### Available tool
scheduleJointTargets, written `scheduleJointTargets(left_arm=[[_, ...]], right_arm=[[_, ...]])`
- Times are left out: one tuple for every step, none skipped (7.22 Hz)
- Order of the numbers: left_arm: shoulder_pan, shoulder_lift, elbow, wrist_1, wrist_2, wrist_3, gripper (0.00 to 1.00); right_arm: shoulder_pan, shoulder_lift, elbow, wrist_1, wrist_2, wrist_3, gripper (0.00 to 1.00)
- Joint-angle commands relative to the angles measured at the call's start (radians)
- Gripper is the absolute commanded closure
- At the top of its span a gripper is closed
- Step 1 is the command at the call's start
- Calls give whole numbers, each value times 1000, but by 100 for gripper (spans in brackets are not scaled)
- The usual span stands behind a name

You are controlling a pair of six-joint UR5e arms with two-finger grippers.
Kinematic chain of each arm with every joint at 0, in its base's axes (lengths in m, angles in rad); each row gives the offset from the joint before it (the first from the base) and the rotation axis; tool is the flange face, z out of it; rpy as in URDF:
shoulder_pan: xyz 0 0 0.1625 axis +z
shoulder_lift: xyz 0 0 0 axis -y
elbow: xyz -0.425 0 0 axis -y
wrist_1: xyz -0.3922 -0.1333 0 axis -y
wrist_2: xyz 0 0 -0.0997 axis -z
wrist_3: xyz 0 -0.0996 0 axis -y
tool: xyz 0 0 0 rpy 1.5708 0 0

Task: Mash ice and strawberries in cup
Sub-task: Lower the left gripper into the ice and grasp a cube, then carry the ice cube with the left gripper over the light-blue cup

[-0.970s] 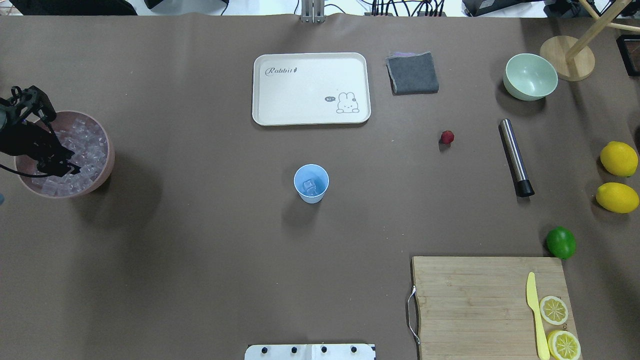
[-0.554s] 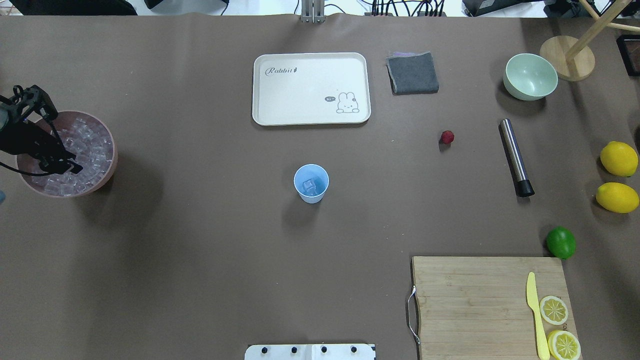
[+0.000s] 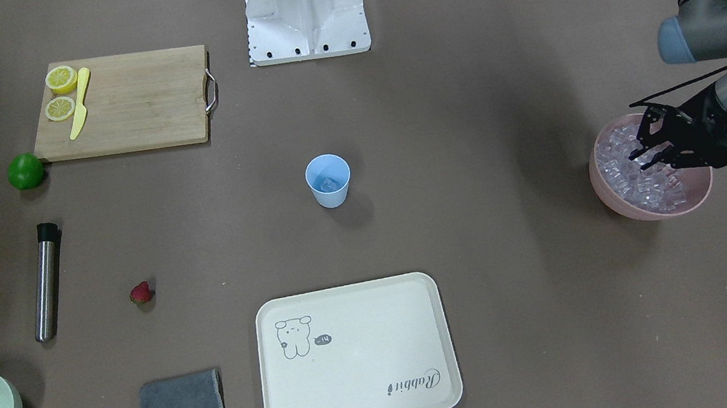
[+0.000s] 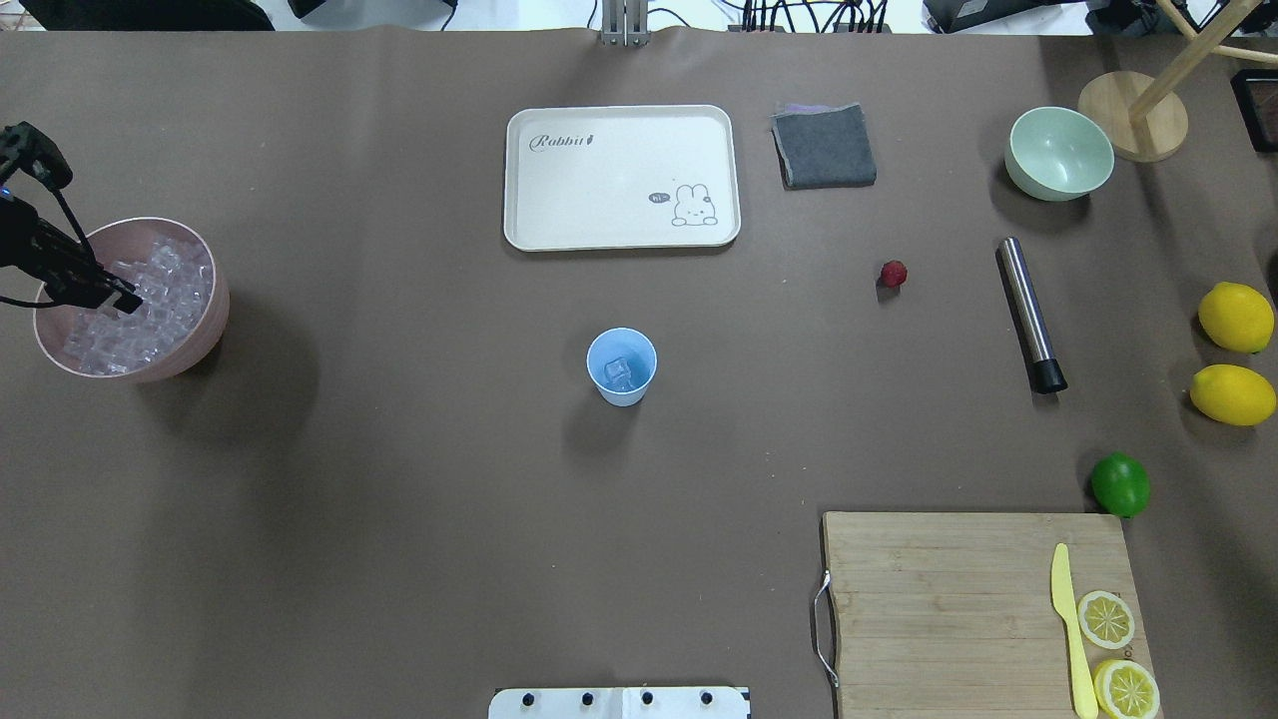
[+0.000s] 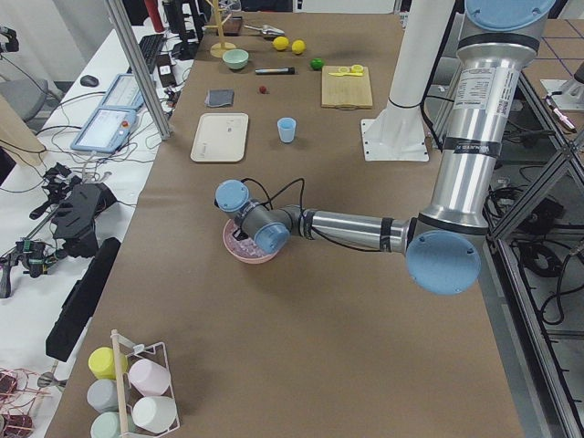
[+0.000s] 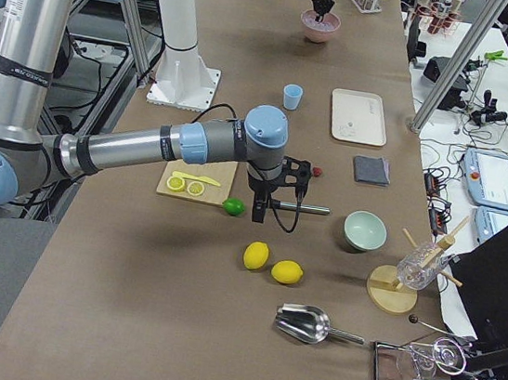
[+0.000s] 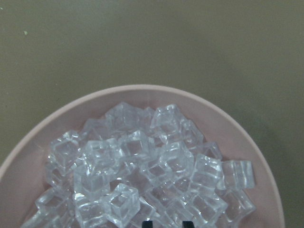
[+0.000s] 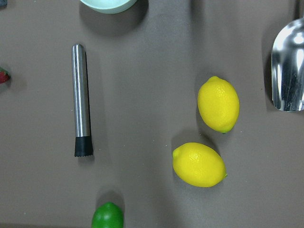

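The light blue cup [image 4: 621, 365] stands at mid-table with one ice cube [image 4: 621, 374] inside. The pink bowl [image 4: 215, 320] at the far left is heaped with ice [image 7: 137, 156]. My left gripper [image 4: 120, 298] hovers just over that ice. In the left wrist view its fingertips [image 7: 148, 223] stand a cube's width apart, apparently shut on an ice cube cut off by the frame edge. The strawberry [image 4: 893, 274] lies alone on the table right of the cup. My right gripper [image 6: 258, 214] hangs above the table near the lime; it is open.
A steel muddler [image 4: 1030, 314] lies right of the strawberry, with a lime [image 4: 1119, 484] and two lemons [image 4: 1236, 317] nearby. A white tray [image 4: 621, 177], grey cloth [image 4: 824, 146] and pale green bowl [image 4: 1058, 153] sit at the back. A cutting board [image 4: 949, 599] is front right.
My left gripper has pulled up a little. The pink bowl shifted slightly. Nothing else moved.
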Motion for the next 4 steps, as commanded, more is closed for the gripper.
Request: scheduleJointTargets(left_arm=[[-39, -51, 0, 23, -45, -11, 100], [-40, -119, -3, 71, -56, -41, 100], [-39, -172, -4, 74, -64, -119, 100], [-19, -225, -9, 67, -61, -238, 100]], right_arm=[[0, 1, 0, -1, 2, -2, 0], [0, 1, 0, -1, 6, 0, 0], [0, -2, 0, -1, 8, -2, 0], [0, -2, 0, -1, 8, -2, 0]])
